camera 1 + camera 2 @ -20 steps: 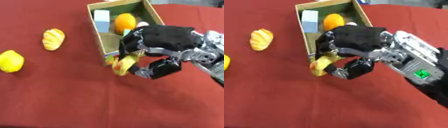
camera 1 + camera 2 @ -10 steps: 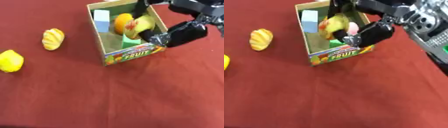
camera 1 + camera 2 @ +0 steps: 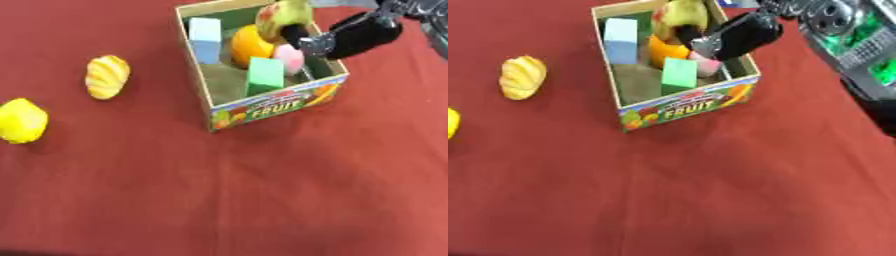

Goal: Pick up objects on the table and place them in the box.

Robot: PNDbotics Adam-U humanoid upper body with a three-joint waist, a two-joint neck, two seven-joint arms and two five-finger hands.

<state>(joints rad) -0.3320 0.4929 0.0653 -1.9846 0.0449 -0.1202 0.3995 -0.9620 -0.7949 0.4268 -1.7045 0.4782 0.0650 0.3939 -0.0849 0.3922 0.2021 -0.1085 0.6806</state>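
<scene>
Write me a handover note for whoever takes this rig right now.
Right hand: over the box, fingers curled on a yellow-green fruit, not yet released.
Left hand: not in view.
In the box: blue block, orange, green block, pink piece.
On the red table, left of the box: striped yellow pastry and lemon.
Done: four things boxed, a fifth above the box.
Left: drop the fruit, then fetch the pastry and the lemon.

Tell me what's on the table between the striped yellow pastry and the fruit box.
Nothing: between the striped yellow pastry and the fruit box there is only bare red tablecloth, shown in both eye views.
</scene>
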